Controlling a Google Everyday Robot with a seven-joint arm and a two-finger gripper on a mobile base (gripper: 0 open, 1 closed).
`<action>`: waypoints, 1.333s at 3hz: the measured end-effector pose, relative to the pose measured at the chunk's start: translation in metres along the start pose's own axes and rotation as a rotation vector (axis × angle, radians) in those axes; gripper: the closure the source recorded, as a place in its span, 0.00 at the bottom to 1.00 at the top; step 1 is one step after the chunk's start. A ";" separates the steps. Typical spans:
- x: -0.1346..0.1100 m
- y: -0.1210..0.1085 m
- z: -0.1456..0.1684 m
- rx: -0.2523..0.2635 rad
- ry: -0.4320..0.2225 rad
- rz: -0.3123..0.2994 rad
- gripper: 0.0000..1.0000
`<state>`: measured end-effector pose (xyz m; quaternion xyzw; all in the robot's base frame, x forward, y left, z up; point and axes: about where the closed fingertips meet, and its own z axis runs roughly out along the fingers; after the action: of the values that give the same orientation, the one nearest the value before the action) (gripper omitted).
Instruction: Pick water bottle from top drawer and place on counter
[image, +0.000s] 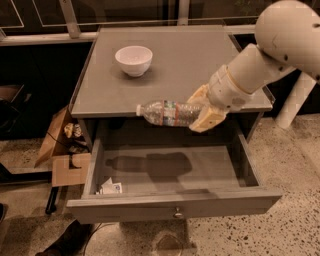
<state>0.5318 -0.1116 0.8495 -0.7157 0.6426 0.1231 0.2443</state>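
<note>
The water bottle (167, 113), clear with a white cap and a red-and-blue label band, lies sideways in the air with its cap to the left. My gripper (201, 111) is shut on its base end and holds it above the open top drawer (170, 207), level with the front edge of the counter (185, 60). The arm comes in from the upper right. The drawer is pulled out, its knob at the front middle.
A white bowl (133, 60) stands on the counter's left back part. A small white packet (110, 188) lies in the drawer's front left corner. An open cardboard box (62, 150) sits on the floor to the left of the cabinet.
</note>
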 end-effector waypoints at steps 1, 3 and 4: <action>-0.023 -0.030 -0.004 0.060 0.037 -0.001 1.00; -0.029 -0.096 0.025 0.153 0.105 0.051 1.00; -0.020 -0.120 0.038 0.167 0.139 0.101 1.00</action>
<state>0.6521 -0.0683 0.8504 -0.6666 0.7011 0.0313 0.2511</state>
